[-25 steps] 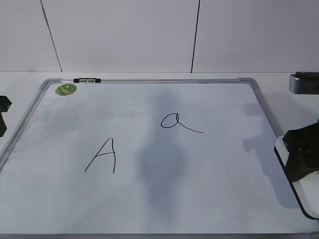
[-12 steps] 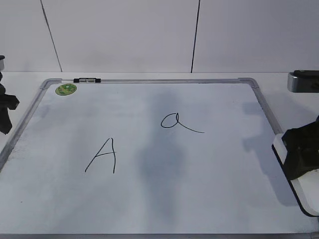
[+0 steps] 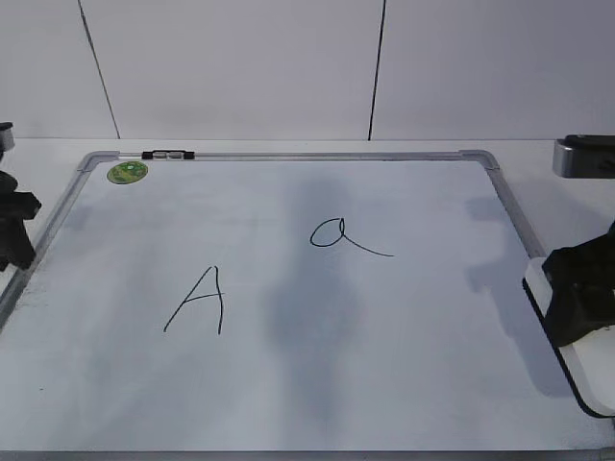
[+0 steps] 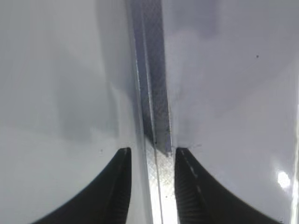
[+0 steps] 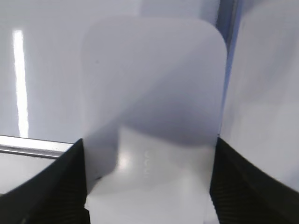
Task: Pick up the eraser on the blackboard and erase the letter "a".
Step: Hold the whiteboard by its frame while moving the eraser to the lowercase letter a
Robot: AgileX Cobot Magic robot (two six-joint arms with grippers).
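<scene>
The blackboard (image 3: 288,384) is a white board with a grey frame, lying flat. The letter "a" (image 3: 332,233) is written in thin black marker right of the board's middle. The eraser (image 3: 594,379) is a white block with a dark underside at the board's right edge. My right gripper (image 3: 577,293) is shut on it. In the right wrist view the eraser (image 5: 154,88) fills the gap between the jaws (image 5: 147,186). My left gripper (image 3: 14,230) is open at the board's left edge. In the left wrist view its jaws (image 4: 152,186) straddle the frame (image 4: 154,93).
A larger capital "A" (image 3: 197,303) is drawn left of centre. A green round sticker (image 3: 127,173) sits in the far left corner, with a black clip (image 3: 168,154) on the far frame. The grey-black object (image 3: 586,158) at the right is part of my right arm.
My right gripper has shifted slightly left and up with the eraser in it. My left gripper has come further into view at the left edge.
</scene>
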